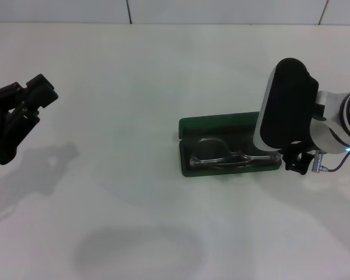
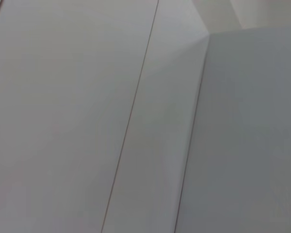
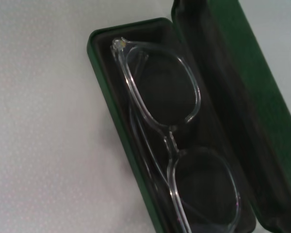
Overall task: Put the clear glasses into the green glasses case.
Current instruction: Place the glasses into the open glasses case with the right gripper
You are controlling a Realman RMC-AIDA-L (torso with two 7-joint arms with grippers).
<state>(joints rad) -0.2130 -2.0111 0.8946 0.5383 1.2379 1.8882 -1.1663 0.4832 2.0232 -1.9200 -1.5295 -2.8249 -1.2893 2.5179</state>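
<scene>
- The glasses lie inside the open case, folded, lenses along the tray's length; my right wrist view shows the frame sitting in the dark lining, with one hinge corner close to the tray's end wall.
- The lid stands open on the far side, so I judge the placing itself is done or nearly so.
- My right hand hangs just at the case's right end, probably because it set the glasses in from that side. The arm's dark housing covers that end of the case, and the fingers are nearly closed, but I cannot tell whether they are pinching a temple.
- The far lens end is hidden behind the arm in the head view and cut off in the wrist view, so I cannot confirm that end is fully seated.
- My left hand is parked well apart, raised over the surface at the left edge; I cannot tell whether its fingers are spread or pressed together. Its wrist camera shows only pale flat panels.
- The clear temples are hard to trace against the lining.
</scene>
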